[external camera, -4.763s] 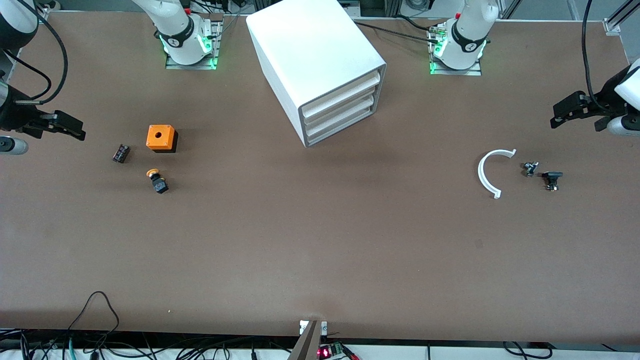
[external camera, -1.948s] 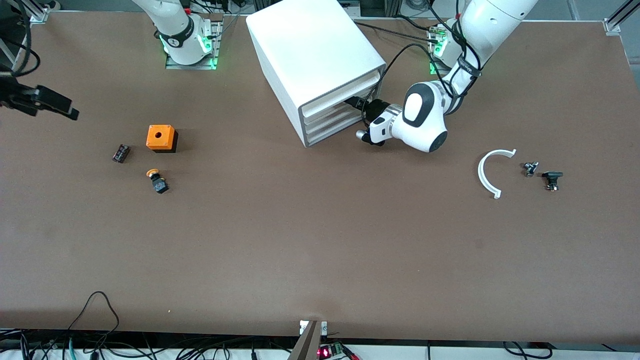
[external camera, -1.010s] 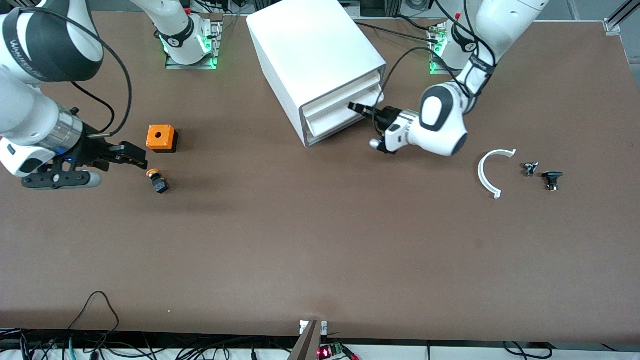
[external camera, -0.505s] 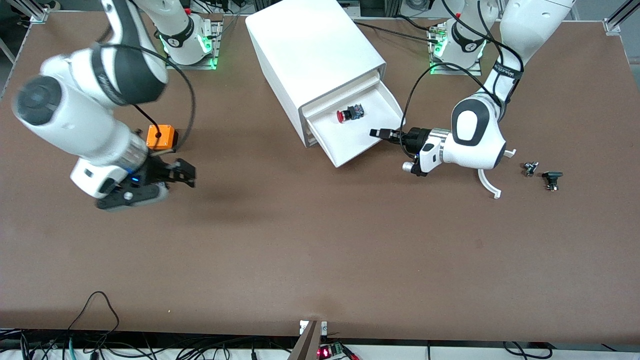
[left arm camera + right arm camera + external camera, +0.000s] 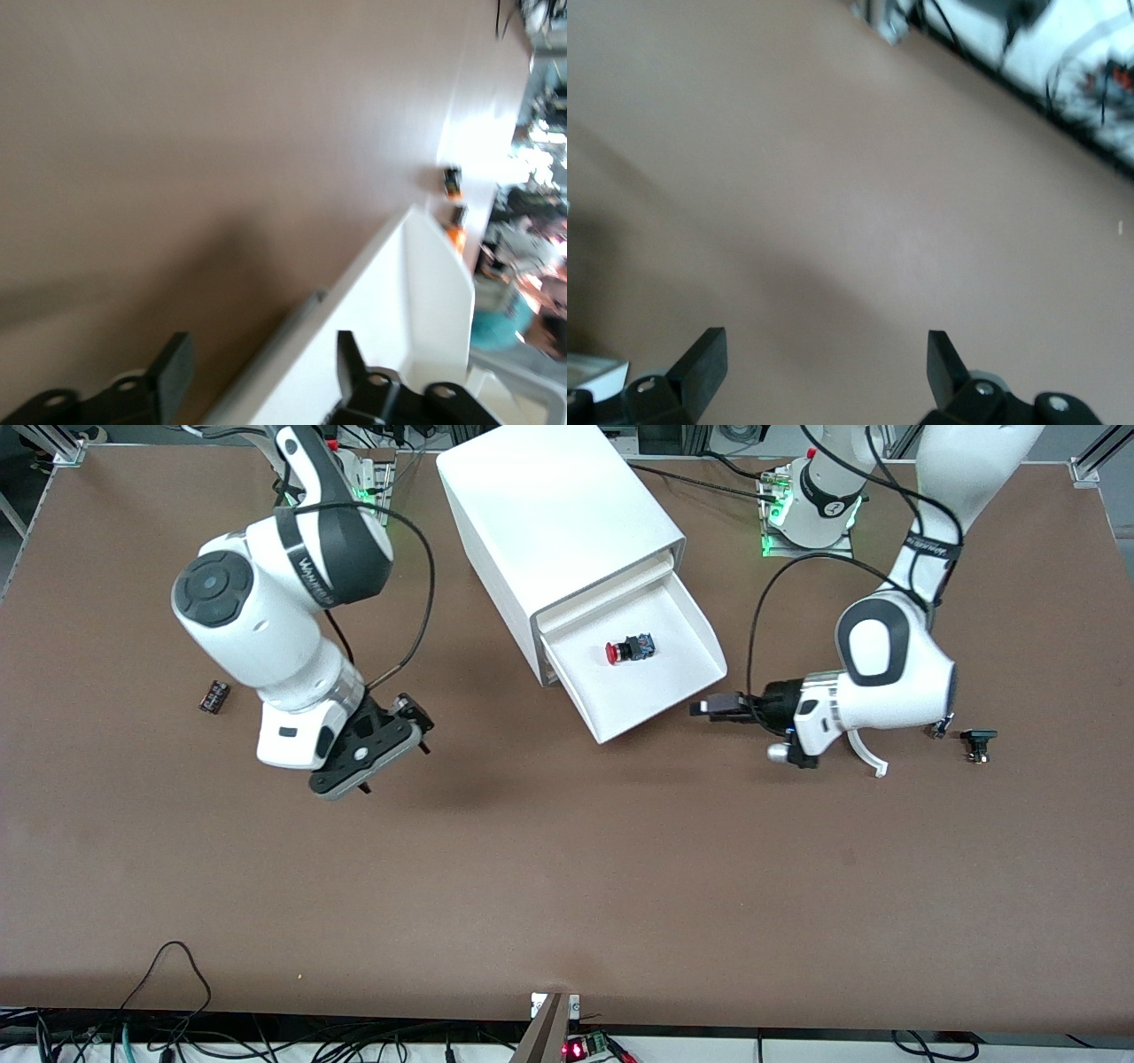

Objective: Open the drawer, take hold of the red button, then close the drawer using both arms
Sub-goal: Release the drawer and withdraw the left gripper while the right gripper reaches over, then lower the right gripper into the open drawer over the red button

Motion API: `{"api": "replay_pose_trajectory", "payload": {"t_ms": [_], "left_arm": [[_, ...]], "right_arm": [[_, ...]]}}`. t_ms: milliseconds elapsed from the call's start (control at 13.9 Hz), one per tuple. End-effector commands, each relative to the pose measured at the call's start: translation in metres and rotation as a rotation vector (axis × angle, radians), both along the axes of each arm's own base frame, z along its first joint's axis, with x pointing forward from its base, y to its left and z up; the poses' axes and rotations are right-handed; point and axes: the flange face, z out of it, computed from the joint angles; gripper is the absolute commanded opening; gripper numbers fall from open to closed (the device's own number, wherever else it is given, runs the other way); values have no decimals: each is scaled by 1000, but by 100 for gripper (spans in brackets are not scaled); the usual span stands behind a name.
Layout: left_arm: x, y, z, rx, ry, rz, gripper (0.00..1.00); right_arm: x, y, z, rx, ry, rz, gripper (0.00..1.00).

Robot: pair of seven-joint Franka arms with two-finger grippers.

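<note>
The top drawer (image 5: 678, 677) stands pulled out of the white cabinet (image 5: 558, 514). The red-capped button (image 5: 628, 650) lies on its side in the drawer. My left gripper (image 5: 711, 708) is at the drawer's front, at the corner toward the left arm's end of the table. Its fingers are open. In the left wrist view the drawer's front rim (image 5: 297, 341) runs between the fingers of the left gripper (image 5: 263, 367) without being clamped. My right gripper (image 5: 400, 724) hangs open over bare table beside the cabinet. The right wrist view shows nothing between the fingers of the right gripper (image 5: 824, 354).
A small black part (image 5: 213, 696) lies toward the right arm's end. A white curved piece (image 5: 874, 760), partly hidden by the left arm, and small black parts (image 5: 978, 742) lie toward the left arm's end. The right arm covers the table beside that small black part.
The left gripper pulled the drawer farther out, then opened and let go of its front. The right arm swung from the table's end toward the cabinet, now covering the orange parts.
</note>
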Motion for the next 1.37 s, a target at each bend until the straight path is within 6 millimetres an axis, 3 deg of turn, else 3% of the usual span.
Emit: {"api": "replay_pose_trajectory", "payload": {"t_ms": [0,216,433,649,794,1010,1155,1299], "left_arm": [[7,66,43,41,-72,98,100],[17,125,93,178,-179,87,100],[15,173,184,441,-257,-119,100],[-2,199,253,672,-218,-225,100],[-13,192,276,815,-141,-162,100],[-16,181,297,886,-120,-119,100],[-16,179,298,890,-88,-62,100],[-17,176,297,893,-62,-16,100]], "right_arm": [[2,58,-2,29,-65,100,100],[-8,112,-10,38,-82,182,100],[-43,162,-16,27,-79,335,100],[-78,194,-17,-36,-36,547,100],[-90,204,-11,-62,-19,661,100],[-109,226,-17,-60,-23,765,100],[-126,248,-29,-52,-12,805,100],[-129,258,-41,-52,-2,832,100]]}}
